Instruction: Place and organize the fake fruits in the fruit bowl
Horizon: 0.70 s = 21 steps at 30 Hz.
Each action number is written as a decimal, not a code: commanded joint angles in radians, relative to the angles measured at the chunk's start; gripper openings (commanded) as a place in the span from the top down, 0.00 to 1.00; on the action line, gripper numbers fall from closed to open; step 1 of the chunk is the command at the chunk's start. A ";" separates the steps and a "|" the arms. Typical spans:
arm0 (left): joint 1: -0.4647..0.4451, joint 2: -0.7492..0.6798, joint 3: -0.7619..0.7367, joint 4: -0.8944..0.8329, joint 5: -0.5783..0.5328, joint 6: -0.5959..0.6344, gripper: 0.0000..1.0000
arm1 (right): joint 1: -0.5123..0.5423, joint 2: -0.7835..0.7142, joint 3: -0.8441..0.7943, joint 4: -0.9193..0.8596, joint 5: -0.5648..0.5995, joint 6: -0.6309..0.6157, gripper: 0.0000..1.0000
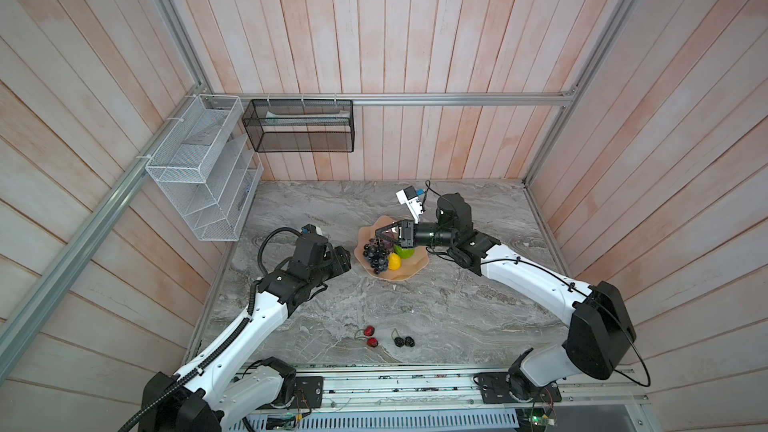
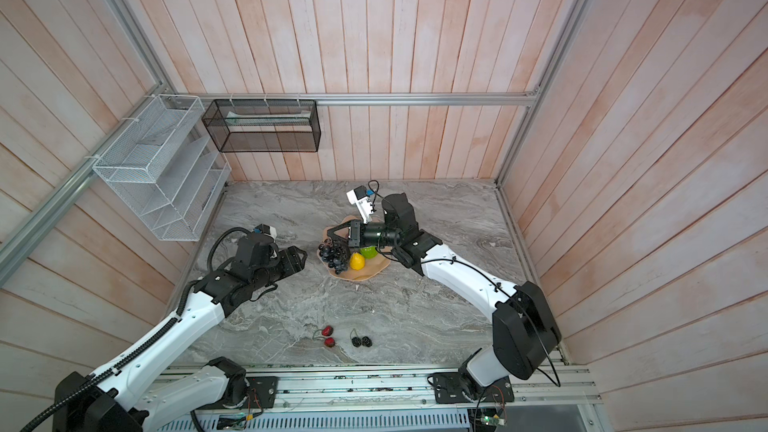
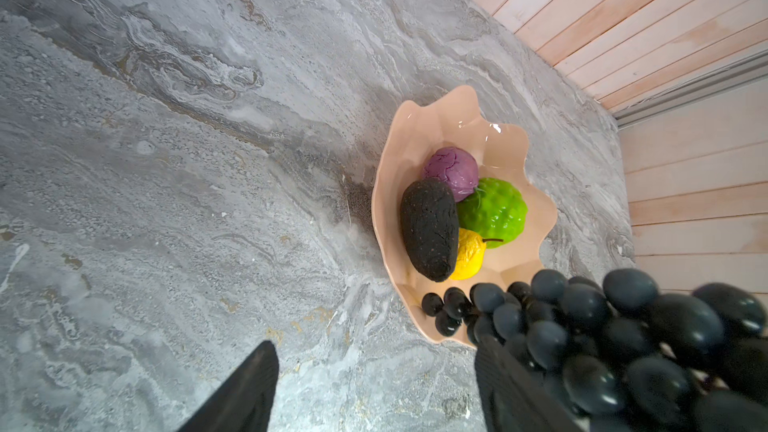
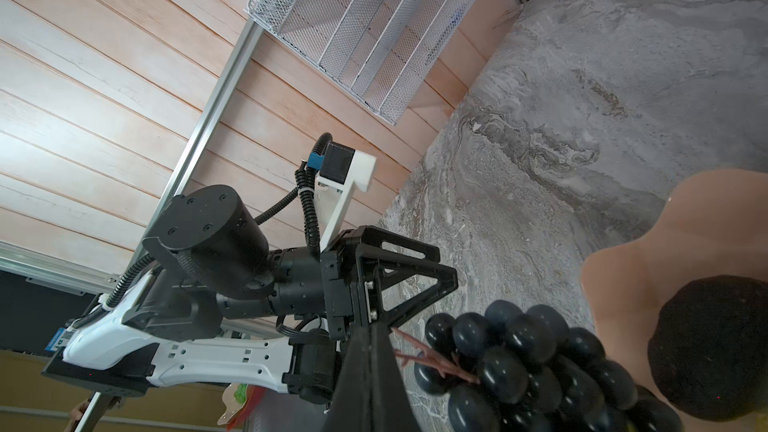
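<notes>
Step in hand, as judged: setting the grape bunch [image 1: 376, 257] down in the bowl [image 1: 409, 274]. Required a slow descent of the right gripper [image 1: 380, 238] until the lowest grapes bore on the dish, and only then a release of the stem [image 4: 432, 361], to avoid a roll over the shallow wavy rim. Called for a landing on the bare side of the dish beside the avocado [image 3: 430, 228] and the yellow fruit [image 3: 469, 255], clear of the purple fruit [image 3: 451, 170] and the bumpy green fruit [image 3: 494, 211] already inside. Advised against any sideways swing with so loose a dangling load. Found the right gripper pressed together on the thin reddish stem, with the bunch directly below the fingertips, over the bowl's edge nearest the left arm and partly across the rim. Could not tell whether the lowest grapes touched the dish. Found the left gripper [image 1: 348, 261] spread and empty, just beside the bowl on that same side, near the bunch. Noted on the table [image 1: 436, 305], well apart from the bowl near the front edge, the red pair [image 1: 370, 336] and the black berry pair [image 1: 404, 341].
</notes>
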<state>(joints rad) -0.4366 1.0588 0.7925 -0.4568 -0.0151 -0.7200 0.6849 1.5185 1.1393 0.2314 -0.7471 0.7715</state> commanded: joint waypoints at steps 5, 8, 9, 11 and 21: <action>0.006 0.016 -0.021 0.013 0.007 -0.010 0.23 | -0.001 0.060 -0.050 0.122 -0.045 0.047 1.00; 0.006 0.020 -0.029 0.020 0.015 -0.013 0.23 | -0.015 0.045 -0.095 0.151 -0.040 0.062 1.00; 0.006 0.023 -0.031 0.025 0.017 -0.013 0.23 | -0.022 0.037 -0.108 0.151 -0.041 0.061 1.00; 0.006 0.026 -0.037 0.037 0.025 -0.013 0.23 | -0.041 0.023 -0.135 0.154 -0.039 0.061 1.00; 0.006 0.066 -0.025 0.059 0.058 -0.013 0.23 | -0.156 -0.026 -0.272 0.247 -0.086 0.115 1.00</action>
<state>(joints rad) -0.4366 1.1229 0.7689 -0.4248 0.0303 -0.7273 0.5472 1.5436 0.8806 0.4210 -0.8055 0.8757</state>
